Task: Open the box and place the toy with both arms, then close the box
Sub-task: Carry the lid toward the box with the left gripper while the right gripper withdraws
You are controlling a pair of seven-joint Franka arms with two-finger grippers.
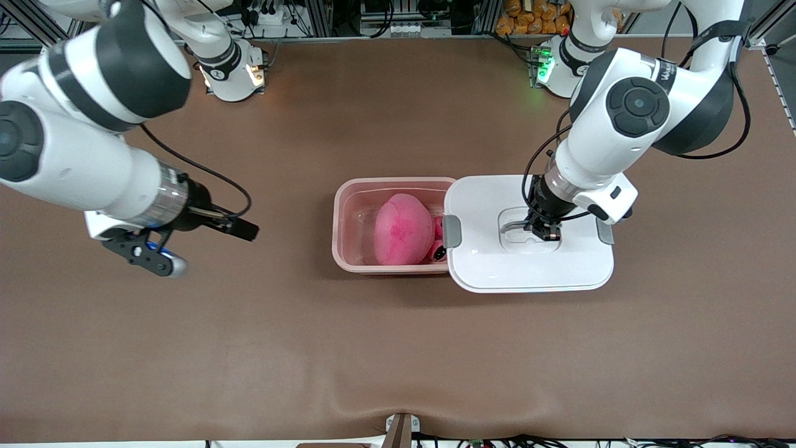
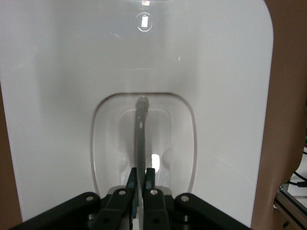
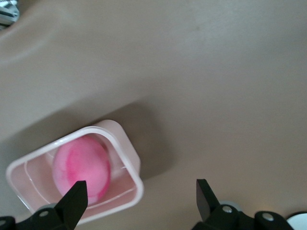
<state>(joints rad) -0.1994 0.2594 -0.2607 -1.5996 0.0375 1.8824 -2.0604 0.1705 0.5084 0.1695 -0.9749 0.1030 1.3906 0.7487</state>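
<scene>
The left gripper [image 1: 542, 229] pinches the grey handle [image 2: 140, 139] of the white lid [image 1: 528, 274], which overlaps the pink box [image 1: 348, 224]; carried off-centre, the lid could catch the rim. The plush toy [image 1: 403, 229] lies inside the box. The right gripper [image 1: 205, 239] moves, jaws wide, above the table [image 1: 398, 361].

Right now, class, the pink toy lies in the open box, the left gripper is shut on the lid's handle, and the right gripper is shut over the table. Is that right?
Not quite. The right gripper is open, as the right wrist view shows. The rest holds: the toy lies in the open box, and the left gripper is shut on the handle of the lid.
</scene>
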